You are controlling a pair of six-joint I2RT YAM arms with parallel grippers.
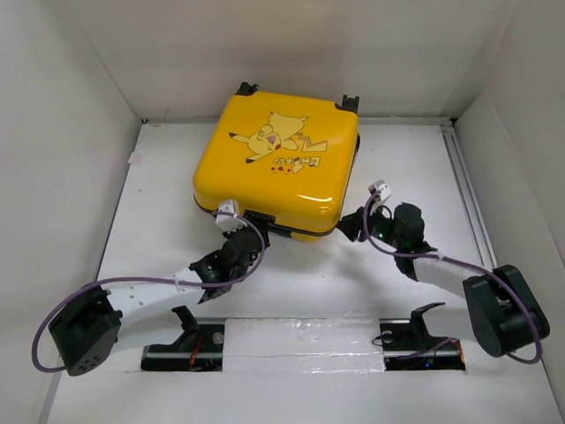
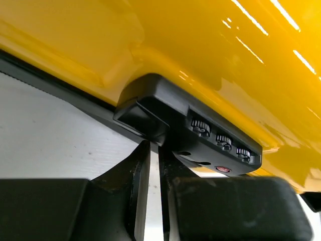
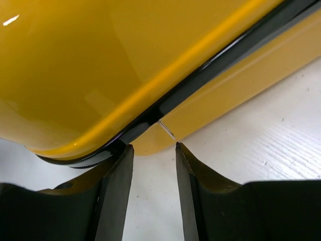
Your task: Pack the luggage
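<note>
Our left pincer (image 2: 154,149) pressed together, luggage (image 2: 210,45) lock (image 2: 210,133) just above; our right pincer (image 3: 154,148) spread, corner seam (image 3: 200,83) ahead.

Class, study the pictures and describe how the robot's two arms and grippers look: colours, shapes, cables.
Both arms match: the left arm and right arm have white links between bulky black joint housings. A purple cable runs along each, with a small white connector at the wrist. The left gripper and right gripper have matt black, flat fingers tapering to pointed tips.
</note>
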